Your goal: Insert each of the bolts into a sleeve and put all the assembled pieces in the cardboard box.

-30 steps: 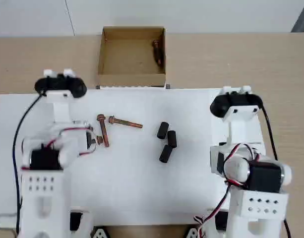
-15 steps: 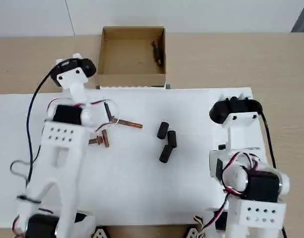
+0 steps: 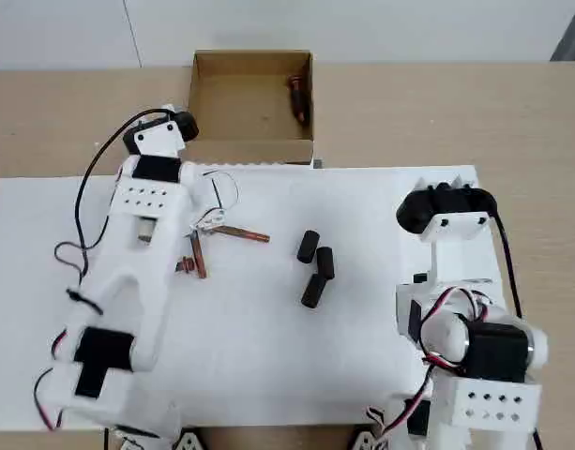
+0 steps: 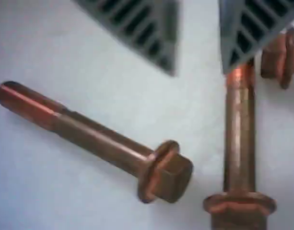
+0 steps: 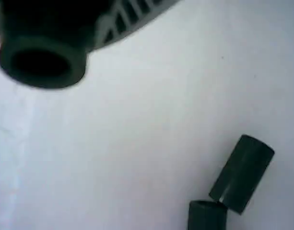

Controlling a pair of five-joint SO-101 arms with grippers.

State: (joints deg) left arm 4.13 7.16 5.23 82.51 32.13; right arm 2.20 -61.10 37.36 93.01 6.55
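Note:
Three copper bolts lie on the white mat: one slanted [image 3: 240, 233] [image 4: 96, 139], one upright [image 3: 196, 255] [image 4: 240, 143], and a third [image 3: 182, 266] [image 4: 280, 57] beside it. My left gripper [image 3: 208, 221] [image 4: 199, 67] hangs open just above them, one fingertip [image 4: 233, 52] over the upright bolt's shaft end. Three black sleeves [image 3: 314, 267] sit at mid-mat, two of them [image 5: 241, 173] in the right wrist view. My right gripper [image 5: 65, 43], folded back at the right, is shut on another black sleeve [image 5: 41, 63]. The cardboard box [image 3: 249, 150] holds one assembled piece [image 3: 297, 98].
The white mat [image 3: 268, 356] covers the wooden table, with free room in front of the sleeves. The right arm's base and motors [image 3: 475, 347] stand at the mat's right edge. Loose cables [image 3: 81, 253] trail beside the left arm.
The left arm has swung out from its folded pose and now stretches over the bolts with its gripper just above them. The right arm has barely shifted.

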